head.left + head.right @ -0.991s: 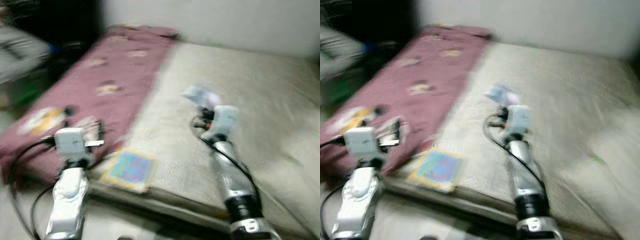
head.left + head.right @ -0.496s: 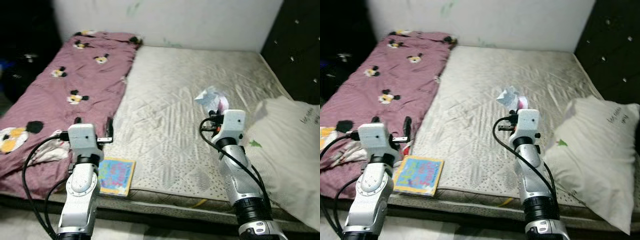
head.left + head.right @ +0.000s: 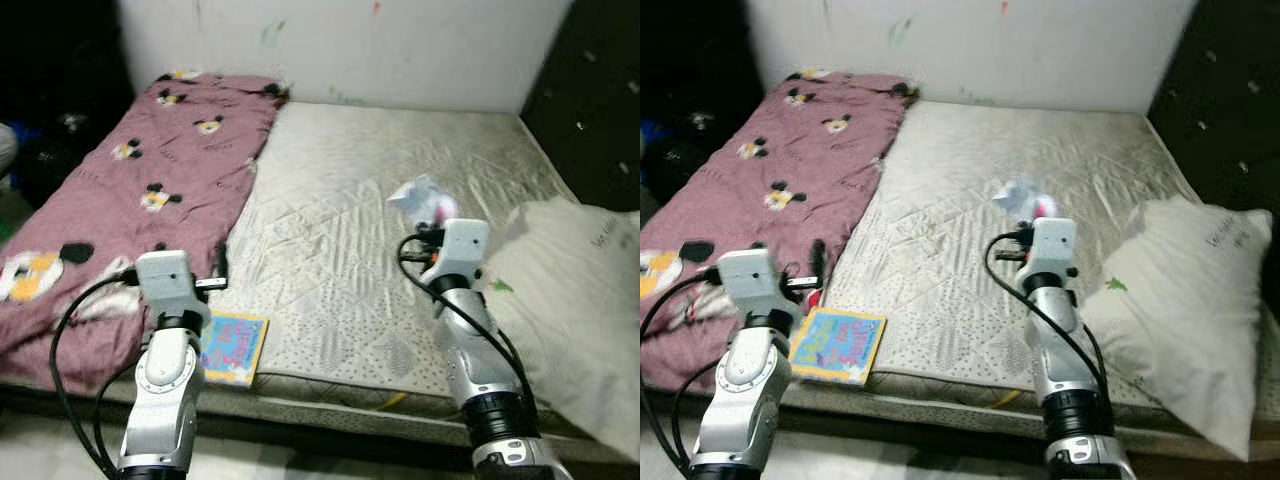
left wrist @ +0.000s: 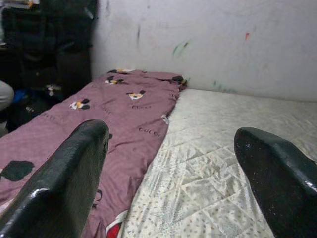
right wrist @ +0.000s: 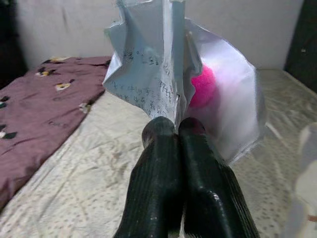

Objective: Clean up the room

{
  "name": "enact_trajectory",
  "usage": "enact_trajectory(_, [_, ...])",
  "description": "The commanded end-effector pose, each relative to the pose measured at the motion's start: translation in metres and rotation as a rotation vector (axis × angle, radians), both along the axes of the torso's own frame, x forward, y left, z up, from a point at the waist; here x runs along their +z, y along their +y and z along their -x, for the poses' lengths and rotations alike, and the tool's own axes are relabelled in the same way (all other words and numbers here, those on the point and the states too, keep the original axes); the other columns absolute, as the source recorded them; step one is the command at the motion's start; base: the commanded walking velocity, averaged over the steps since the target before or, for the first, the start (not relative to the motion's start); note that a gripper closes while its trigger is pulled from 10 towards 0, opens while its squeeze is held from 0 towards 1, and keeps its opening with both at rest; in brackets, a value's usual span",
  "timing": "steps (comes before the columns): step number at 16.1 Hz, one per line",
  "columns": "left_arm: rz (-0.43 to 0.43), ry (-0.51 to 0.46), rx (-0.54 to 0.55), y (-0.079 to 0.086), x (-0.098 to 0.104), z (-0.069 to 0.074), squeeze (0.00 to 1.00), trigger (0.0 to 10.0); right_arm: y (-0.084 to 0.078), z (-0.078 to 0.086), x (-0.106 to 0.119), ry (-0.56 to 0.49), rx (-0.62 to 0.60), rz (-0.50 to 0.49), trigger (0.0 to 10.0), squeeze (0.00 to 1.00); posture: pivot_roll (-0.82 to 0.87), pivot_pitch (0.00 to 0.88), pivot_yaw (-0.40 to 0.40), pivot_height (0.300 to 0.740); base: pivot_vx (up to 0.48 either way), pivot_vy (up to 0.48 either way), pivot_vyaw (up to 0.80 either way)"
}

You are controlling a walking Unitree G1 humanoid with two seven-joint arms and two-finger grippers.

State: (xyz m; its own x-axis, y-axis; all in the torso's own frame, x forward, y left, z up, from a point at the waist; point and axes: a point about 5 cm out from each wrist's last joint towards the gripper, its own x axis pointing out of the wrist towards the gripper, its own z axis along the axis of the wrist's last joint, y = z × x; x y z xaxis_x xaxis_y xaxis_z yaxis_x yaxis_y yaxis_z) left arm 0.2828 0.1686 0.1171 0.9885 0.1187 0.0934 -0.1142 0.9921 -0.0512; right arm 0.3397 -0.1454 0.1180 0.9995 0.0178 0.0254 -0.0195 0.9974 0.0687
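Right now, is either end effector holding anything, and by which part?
The right end effector pinches a crumpled plastic wrapper by its lower edge. The left end effector is open and holds nothing.

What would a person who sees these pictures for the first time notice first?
The right gripper stands out, its jaws shut on a crumpled plastic wrapper with something pink inside, held above the bare mattress. To the left, a maroon blanket with cartoon mouse prints covers one side of the mattress, and a colourful book lies at the near edge by the open left gripper. A white pillow sits at the right.
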Motion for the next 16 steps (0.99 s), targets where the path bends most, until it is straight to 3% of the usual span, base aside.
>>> enact_trajectory(1, [0.014, 0.008, -0.015, -0.0025, 0.0007, -0.0029, 0.00, 10.0, -0.0026, -0.0016, -0.0006, 0.014, -0.007, 0.003, 10.0, 0.00, 0.02, 0.000, 0.012, 0.740, 0.000, 0.000, -0.61])
enact_trajectory(5, [0.042, 0.018, -0.010, -0.0016, 0.0001, -0.0036, 0.00, 10.0, -0.0026, -0.0033, 0.0000, 0.017, -0.007, 0.004, 10.0, 0.00, 0.02, 0.000, 0.011, 0.740, 0.000, 0.000, 0.00])
enact_trajectory(7, [0.047, 0.020, -0.009, -0.0016, 0.0001, -0.0037, 0.00, 10.0, -0.0016, -0.0032, -0.0015, 0.027, -0.006, -0.001, 10.0, 0.00, 0.02, 0.000, 0.011, 0.740, 0.000, 0.000, -0.80])
enact_trajectory(12, [0.051, 0.024, -0.011, -0.0015, 0.0000, -0.0040, 0.00, 10.0, 0.0009, -0.0017, -0.0057, 0.039, -0.001, 0.001, 10.0, 0.00, 0.03, 0.000, 0.011, 0.740, 0.000, 0.415, -0.64])
enact_trajectory(16, [0.052, 0.027, -0.008, -0.0016, -0.0002, -0.0033, 0.00, 10.0, 0.0023, -0.0016, -0.0079, 0.049, 0.005, 0.002, 10.0, 0.00, 0.03, 0.000, 0.011, 0.740, 0.000, 0.480, 0.00])
